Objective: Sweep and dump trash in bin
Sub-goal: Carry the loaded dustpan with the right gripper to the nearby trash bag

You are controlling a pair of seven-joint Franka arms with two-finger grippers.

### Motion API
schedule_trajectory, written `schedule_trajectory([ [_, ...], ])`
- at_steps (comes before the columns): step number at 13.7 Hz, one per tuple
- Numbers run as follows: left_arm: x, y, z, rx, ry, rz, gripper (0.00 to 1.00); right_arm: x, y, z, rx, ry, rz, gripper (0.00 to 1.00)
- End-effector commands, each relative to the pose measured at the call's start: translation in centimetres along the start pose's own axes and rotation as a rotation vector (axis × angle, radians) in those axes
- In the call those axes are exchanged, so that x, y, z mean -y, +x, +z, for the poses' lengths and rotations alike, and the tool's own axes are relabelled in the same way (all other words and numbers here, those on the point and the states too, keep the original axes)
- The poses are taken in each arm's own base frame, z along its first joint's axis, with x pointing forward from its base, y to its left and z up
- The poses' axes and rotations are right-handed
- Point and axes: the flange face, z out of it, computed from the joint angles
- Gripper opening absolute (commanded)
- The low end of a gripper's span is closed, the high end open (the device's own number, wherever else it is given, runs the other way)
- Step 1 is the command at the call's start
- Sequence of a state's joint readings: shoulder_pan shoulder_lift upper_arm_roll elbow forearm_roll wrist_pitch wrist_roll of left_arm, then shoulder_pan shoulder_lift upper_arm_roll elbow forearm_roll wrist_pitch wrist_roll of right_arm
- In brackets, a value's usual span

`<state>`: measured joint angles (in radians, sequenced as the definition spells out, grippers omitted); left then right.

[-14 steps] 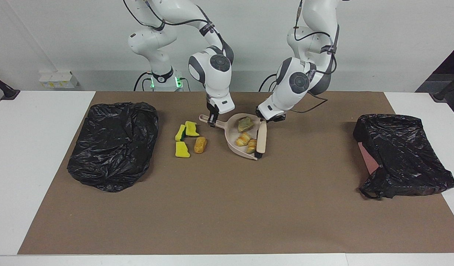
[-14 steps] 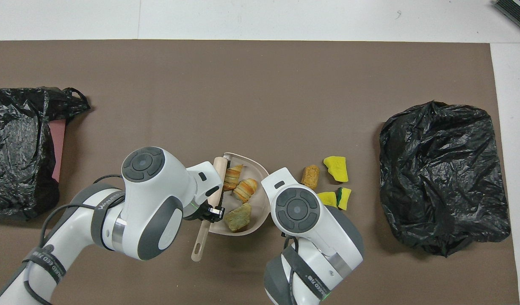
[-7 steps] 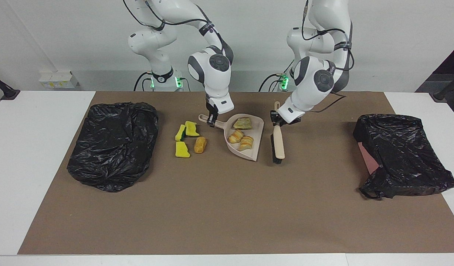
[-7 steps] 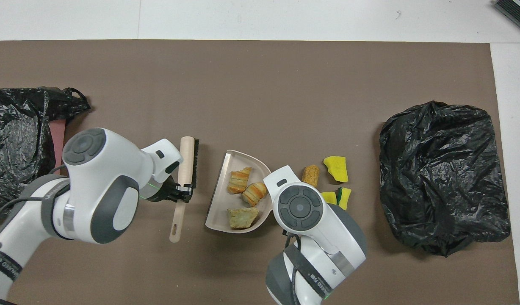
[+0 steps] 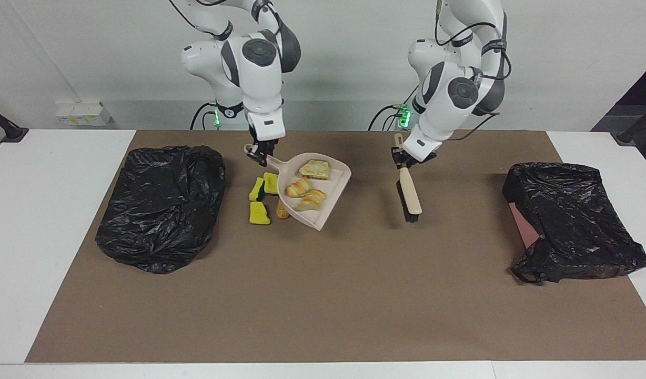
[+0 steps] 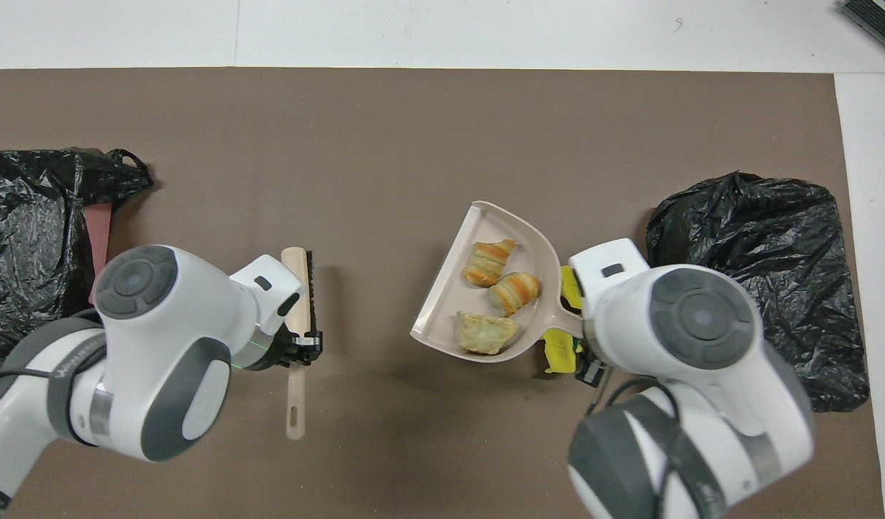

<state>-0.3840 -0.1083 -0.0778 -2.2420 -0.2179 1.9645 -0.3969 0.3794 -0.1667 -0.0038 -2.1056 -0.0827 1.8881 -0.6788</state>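
The right end effector [image 5: 258,152] grips the dustpan [image 5: 331,181] by its handle and holds it raised and tilted over the loose trash. Three bread pieces [image 5: 305,186] lie in the pan. On the brown mat [image 5: 323,295] under and beside the pan lie yellow sponge bits [image 5: 259,213] and one more bread piece [image 5: 282,210], mostly hidden by the pan, near the black bag [image 5: 160,208] at the right arm's end of the tabletop. The left end effector [image 5: 402,158] is clenched on the brush [image 5: 410,193] handle, bristle end low over the mat. Another black bag [image 5: 570,221] lies at the left arm's end.
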Motion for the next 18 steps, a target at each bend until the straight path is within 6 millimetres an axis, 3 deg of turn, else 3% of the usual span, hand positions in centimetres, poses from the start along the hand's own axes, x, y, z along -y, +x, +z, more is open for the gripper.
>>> schedule_trajectory([
  [1,-5.1,-4.9,2.4,-0.025,0.045,-0.065,0.00,-4.8,-8.8,-4.6,0.010,0.000,0.016,0.00],
  [2,-6.7,-6.3,3.7,-0.044,0.042,-0.107,0.00,-6.5,-11.8,-5.3,0.019,0.014,0.018,0.00],
  [5,-10.6,-10.9,8.0,-0.079,0.043,-0.151,0.00,-11.2,-21.5,-4.7,0.097,0.018,0.036,0.00],
  [7,-10.5,-13.0,10.5,-0.088,0.052,-0.147,0.00,-13.5,-27.7,-4.4,0.114,0.004,-0.002,0.00],
  [10,-10.3,-13.2,11.3,-0.078,0.065,-0.133,0.00,-15.8,-35.7,-4.4,0.232,-0.054,-0.142,0.00],
  [11,-10.1,-12.8,11.2,-0.075,0.066,-0.121,0.32,-16.6,-37.9,-3.5,0.244,-0.055,-0.188,0.00],
  [12,-9.8,-12.1,10.8,-0.069,0.067,-0.101,0.94,-17.1,-39.3,-2.8,0.262,-0.065,-0.219,0.00],
  [14,-9.0,-8.9,8.2,-0.077,0.039,-0.140,1.00,-17.5,-39.3,-2.7,0.384,-0.073,-0.292,0.00],
  [15,-8.4,-7.6,6.7,-0.070,0.037,-0.135,1.00,-17.6,-38.2,-2.6,0.436,-0.073,-0.340,0.00],
  [16,-7.3,-6.0,5.2,-0.077,0.022,-0.119,1.00,-18.0,-36.9,-1.8,0.468,-0.064,-0.383,0.00],
  [18,-4.7,-2.5,1.6,-0.113,-0.017,-0.111,1.00,-18.4,-36.4,-0.7,0.519,-0.065,-0.429,0.00],
])
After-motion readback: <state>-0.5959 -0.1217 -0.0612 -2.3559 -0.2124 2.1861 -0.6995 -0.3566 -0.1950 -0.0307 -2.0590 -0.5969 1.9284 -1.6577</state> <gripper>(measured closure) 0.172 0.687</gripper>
